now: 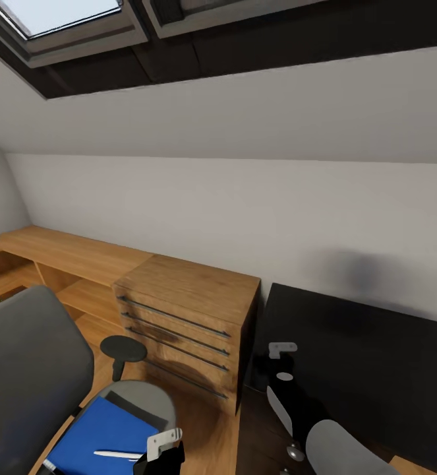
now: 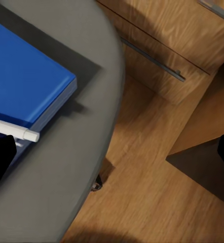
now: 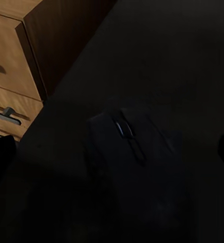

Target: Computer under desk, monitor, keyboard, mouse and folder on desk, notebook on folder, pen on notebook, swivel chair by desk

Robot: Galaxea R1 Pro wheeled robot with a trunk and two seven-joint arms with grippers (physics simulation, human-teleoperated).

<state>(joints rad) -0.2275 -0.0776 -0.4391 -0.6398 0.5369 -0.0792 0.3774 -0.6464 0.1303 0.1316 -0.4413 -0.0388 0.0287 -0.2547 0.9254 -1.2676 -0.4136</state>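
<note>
Blue folder (image 1: 98, 432) and pen (image 1: 116, 454) sit on the swivel chair (image 1: 30, 356), mouse (image 3: 135, 164) is on the desk (image 1: 376, 356), and both my grippers gape empty.

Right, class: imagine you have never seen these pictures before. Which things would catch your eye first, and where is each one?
The flat bright-blue folder stands out, lying on the seat of the grey upholstered swivel chair low in the head view, with a thin whitish pen on top of it. Beside the chair stands a wooden drawer unit with dark bar handles. To its right spreads the glossy black desk top, where a dark computer mouse lies.
</note>
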